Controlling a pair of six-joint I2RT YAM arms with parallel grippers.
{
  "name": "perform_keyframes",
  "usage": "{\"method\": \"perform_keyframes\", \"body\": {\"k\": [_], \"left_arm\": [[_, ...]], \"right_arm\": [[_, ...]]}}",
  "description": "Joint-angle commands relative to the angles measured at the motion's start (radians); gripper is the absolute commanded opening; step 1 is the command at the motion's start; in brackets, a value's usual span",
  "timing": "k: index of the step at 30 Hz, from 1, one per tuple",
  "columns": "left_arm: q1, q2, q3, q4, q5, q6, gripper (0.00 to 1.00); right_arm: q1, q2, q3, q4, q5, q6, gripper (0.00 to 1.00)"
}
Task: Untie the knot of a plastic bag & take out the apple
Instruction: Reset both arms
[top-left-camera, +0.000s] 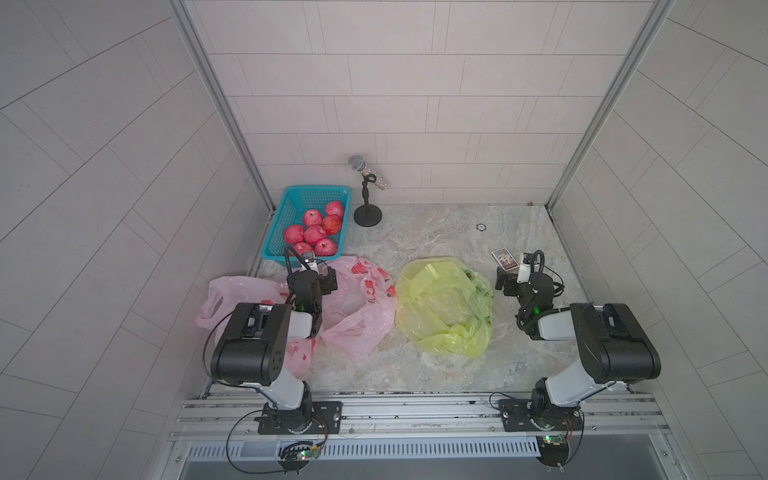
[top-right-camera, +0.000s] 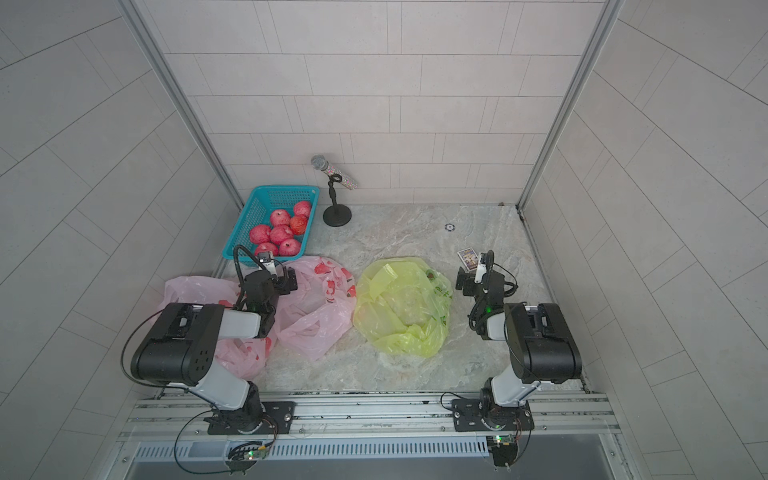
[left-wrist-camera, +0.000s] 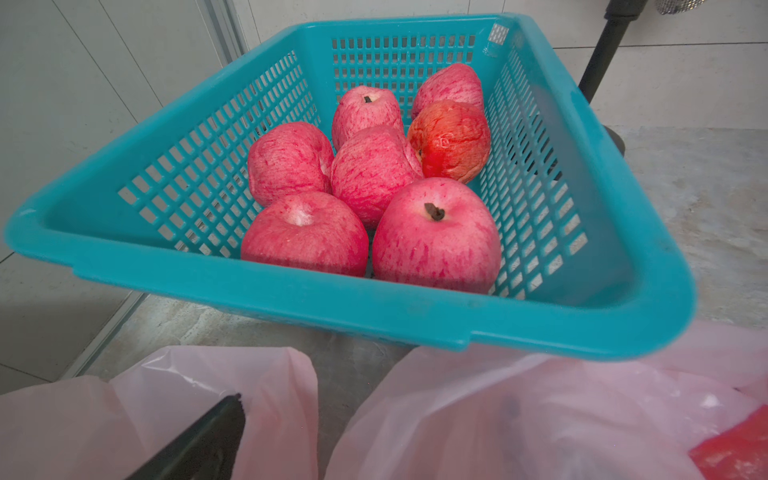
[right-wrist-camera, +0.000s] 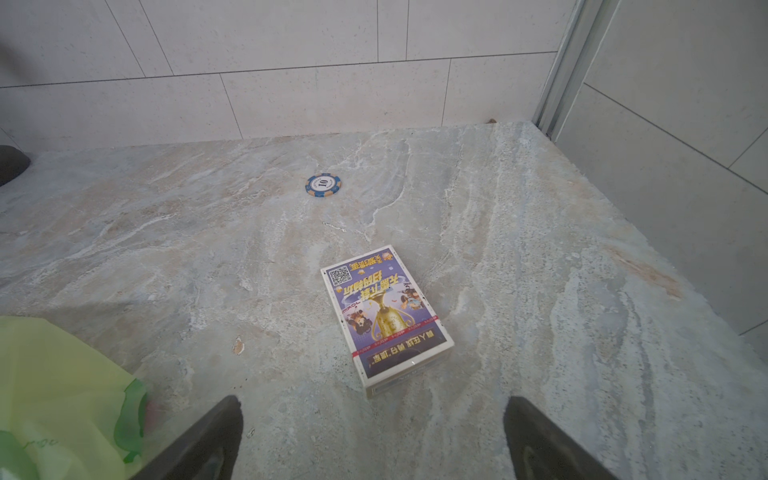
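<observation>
Standing wide apart, the fingers of the right tool (right-wrist-camera: 372, 411) hold nothing. Bare desk (right-wrist-camera: 540, 249) shows between them, with a box of playing cards (right-wrist-camera: 384, 316) lying flat just ahead and a blue poker chip (right-wrist-camera: 323, 185) farther off toward the back wall. The yellow-green plastic bag (top-left-camera: 444, 307) lies slumped and crumpled in the middle of the desk, near that tool but not touched by it. I cannot make out a knot on it, nor tell what is inside. The left tool (top-left-camera: 328, 279) hovers over the pink bags (top-left-camera: 361, 316), which sprawl edge to edge with the yellow-green one and run partly under the left arm. Only one of its fingers (left-wrist-camera: 208, 432) shows in the left wrist view, set far off to one side — so it is spread wide too, with nothing in its grasp. Just beyond it a teal basket (top-left-camera: 309, 191) sits at the back left corner of the desk, holding seven red apples (top-left-camera: 315, 234) bunched toward its near end. A microphone (top-left-camera: 368, 168) on a small black stand rises just beside the basket, close to the back wall.
</observation>
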Motion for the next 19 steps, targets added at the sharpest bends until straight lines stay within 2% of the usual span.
{"method": "perform_keyframes", "body": {"k": [1,19], "left_arm": [[-0.003,-0.012,0.004,-0.001,0.011,0.019,1.0],[-0.004,-0.008,0.012,-0.012,0.011,0.014,1.0]], "right_arm": [[0.003,0.001,-0.001,0.016,0.011,-0.021,1.0],[0.002,0.002,-0.002,0.017,0.008,-0.021,1.0]]}}
